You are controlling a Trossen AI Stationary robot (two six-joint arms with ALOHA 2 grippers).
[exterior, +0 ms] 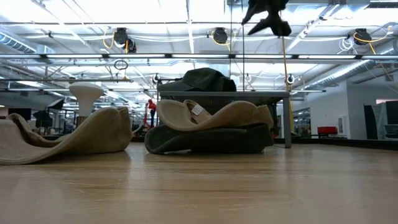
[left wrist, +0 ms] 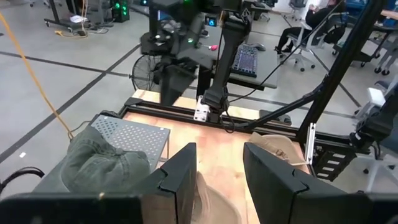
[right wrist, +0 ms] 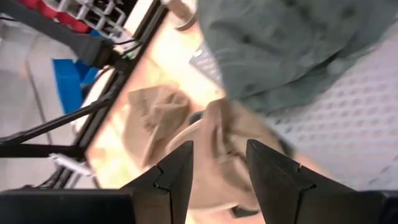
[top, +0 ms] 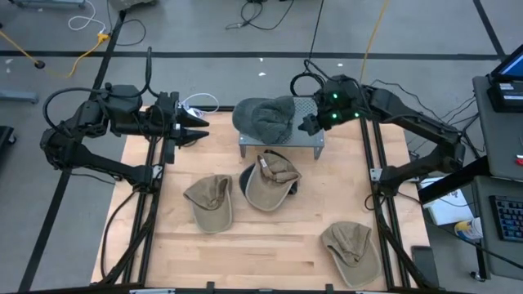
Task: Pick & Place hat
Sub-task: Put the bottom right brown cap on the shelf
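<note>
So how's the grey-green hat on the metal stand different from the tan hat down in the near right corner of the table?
The grey-green hat is dark and lies raised on the perforated metal stand; the tan hat is light khaki and lies directly on the wooden table. The grey-green one sits near the right gripper, while the tan one lies far from both grippers. Both are soft, crumpled and ungripped.

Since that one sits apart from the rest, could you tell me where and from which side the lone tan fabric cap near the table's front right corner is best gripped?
I would grip the tan fabric cap at its raised, crumpled crown, coming straight down from above. It lies flat on the wooden table with clear space around it, so the soft crown should bunch between the fingers. The right pincer is nearer and looks open.
</note>
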